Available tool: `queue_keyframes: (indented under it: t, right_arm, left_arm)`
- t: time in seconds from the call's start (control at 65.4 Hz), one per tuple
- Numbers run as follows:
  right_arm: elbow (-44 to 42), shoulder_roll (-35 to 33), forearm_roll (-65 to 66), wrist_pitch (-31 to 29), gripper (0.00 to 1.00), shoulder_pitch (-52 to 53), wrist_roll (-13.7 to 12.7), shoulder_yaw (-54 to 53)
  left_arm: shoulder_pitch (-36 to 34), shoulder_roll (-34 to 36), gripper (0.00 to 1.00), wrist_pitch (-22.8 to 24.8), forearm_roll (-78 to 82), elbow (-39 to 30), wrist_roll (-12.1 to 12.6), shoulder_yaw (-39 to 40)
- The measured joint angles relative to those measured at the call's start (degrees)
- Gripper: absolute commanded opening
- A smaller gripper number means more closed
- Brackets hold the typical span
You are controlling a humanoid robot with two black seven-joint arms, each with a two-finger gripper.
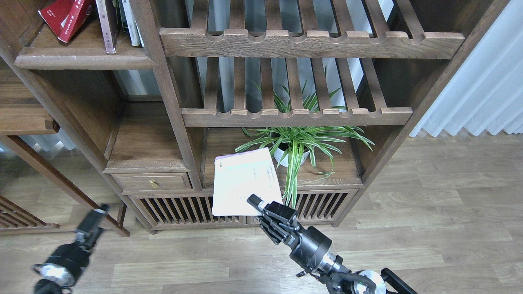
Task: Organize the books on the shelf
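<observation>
My right gripper [261, 207] is shut on the lower right corner of the white book [244, 185], holding it face up in the air in front of the low cabinet. The red book [65, 17] leans at the top left on the solid dark-brown shelf [83, 61], beside several upright books [118, 22]. The maroon book is not clearly seen. My left gripper [97, 214] has come in at the lower left, blurred and dark, above the floor; its fingers cannot be told apart.
Two slatted racks [294, 116] with notched rails span the middle of the bookcase. A potted spider plant [298, 143] stands on the ledge below them. A drawer [153, 181] and slatted cabinet doors [192, 210] are underneath. A white curtain [486, 81] hangs right.
</observation>
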State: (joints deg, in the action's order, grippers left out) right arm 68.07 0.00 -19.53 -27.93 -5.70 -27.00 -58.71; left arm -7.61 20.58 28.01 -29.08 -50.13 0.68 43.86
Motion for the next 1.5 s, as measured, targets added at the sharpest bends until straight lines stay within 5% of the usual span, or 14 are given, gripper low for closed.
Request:
queue_keyframes:
  t: [0.458,1.009,1.33,1.498]
  right_arm:
    - [-4.35,0.00,0.80,-0.08,0.05,-0.37,-1.00,1.56]
    - [-4.39,0.00,0.82,-0.08,0.05,-0.66,-1.00,5.83]
    - [-3.93,0.00,1.01,-0.08,0.05,-1.43,-1.00,6.41]
    - [-3.93,-0.02,1.10,-0.07,0.06,-2.11,-0.98,6.78]
  left_arm:
    - [-2.90,-1.54,0.99,-0.02,-3.61,-10.32,-0.63,-4.29]
    - [-4.09,-6.85,0.95,-0.02,-3.62,-11.81,-0.59,-12.09]
    - [-4.13,-10.36,0.81,0.01,-3.58,-10.47,-0.60,-14.28]
    - [-3.97,-12.40,0.48,0.01,-3.92,-9.77,-0.62,-14.86]
